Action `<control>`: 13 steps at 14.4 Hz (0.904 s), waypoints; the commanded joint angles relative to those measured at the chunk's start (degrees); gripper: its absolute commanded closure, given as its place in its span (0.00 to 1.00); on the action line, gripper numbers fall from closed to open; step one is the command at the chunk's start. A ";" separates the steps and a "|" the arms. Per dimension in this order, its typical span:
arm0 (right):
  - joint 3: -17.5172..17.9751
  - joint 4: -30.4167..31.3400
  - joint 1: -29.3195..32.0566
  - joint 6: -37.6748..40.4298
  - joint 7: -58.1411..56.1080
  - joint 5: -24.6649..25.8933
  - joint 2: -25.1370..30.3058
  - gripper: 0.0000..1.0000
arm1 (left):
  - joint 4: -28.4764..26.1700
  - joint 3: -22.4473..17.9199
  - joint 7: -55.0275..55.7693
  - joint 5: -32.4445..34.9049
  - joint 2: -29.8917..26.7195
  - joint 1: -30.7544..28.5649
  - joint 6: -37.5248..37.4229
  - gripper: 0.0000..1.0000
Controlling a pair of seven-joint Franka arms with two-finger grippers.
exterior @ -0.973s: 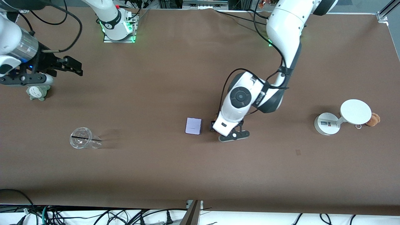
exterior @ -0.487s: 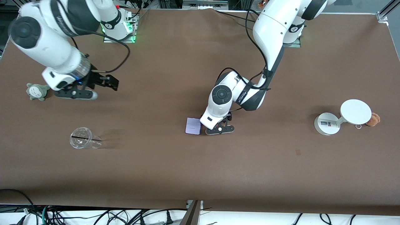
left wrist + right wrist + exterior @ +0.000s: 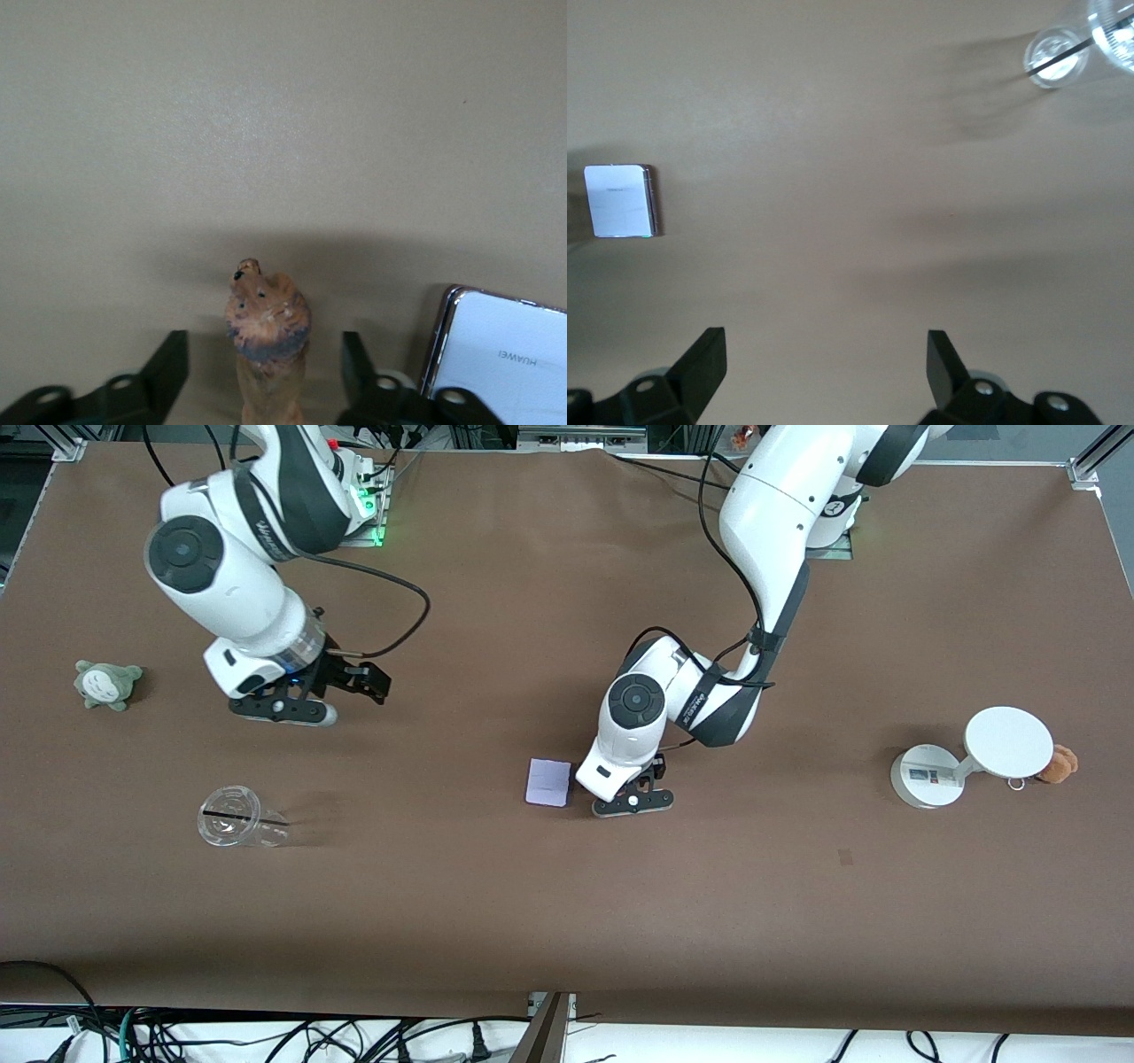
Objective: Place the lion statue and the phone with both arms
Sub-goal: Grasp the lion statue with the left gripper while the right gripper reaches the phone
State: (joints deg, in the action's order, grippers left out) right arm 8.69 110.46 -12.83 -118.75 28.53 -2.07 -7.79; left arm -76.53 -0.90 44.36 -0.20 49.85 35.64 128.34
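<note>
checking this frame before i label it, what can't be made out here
- Lion statue: hidden under the left arm's wrist in the front view; in the left wrist view its lower body is cut off by the picture's edge, between the open fingers of the left gripper.
- Phone: the left wrist view's edge crops most of it.
- Brown plush: mostly hidden by the white stand, front view.
- Clear cup: cropped and blurred in the right wrist view, where the right gripper is open.

Lighting's even and pretty bright from overhead, soft shadows under both arms on the table (image 3: 496, 903). The clear cup (image 3: 232, 828) throws streaky shadows. The lion statue (image 3: 266, 341) looks a bit soft up close, and everything's washed pale on the wrist cams.
</note>
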 commanded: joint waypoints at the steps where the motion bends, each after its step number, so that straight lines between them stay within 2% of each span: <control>1: 2.11 0.46 0.18 -4.36 4.85 0.31 -2.65 0.00 | 1.38 -0.07 1.96 1.52 0.86 0.13 0.07 0.86; 2: 2.56 0.37 -0.09 -6.12 7.13 0.48 -3.97 0.00 | 1.30 -0.07 1.96 1.60 0.60 0.13 0.07 1.00; 5: 3.26 0.28 -0.62 -10.87 10.31 0.66 -7.58 0.00 | -0.63 0.02 0.12 1.60 -2.82 -1.62 -0.81 1.00; 9: 4.75 0.02 -2.28 -18.69 14.00 0.84 -12.58 0.00 | -9.84 0.02 -13.30 1.34 -10.02 -6.80 -0.37 1.00; 11: 6.33 -2.95 -3.25 -19.06 18.02 1.71 -16.36 0.00 | -14.50 -1.12 -21.91 1.25 -12.66 -9.70 0.06 1.00; 13: 6.60 -8.30 -7.19 -19.15 24.60 6.35 -21.62 0.00 | -17.33 -4.62 -30.35 0.73 -14.07 -11.03 0.24 1.00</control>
State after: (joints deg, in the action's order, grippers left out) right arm 14.70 108.65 -16.99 -137.80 46.58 0.20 -23.74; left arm -87.21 -3.36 21.54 -0.03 40.22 25.79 127.84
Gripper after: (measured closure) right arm 0.000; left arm 0.639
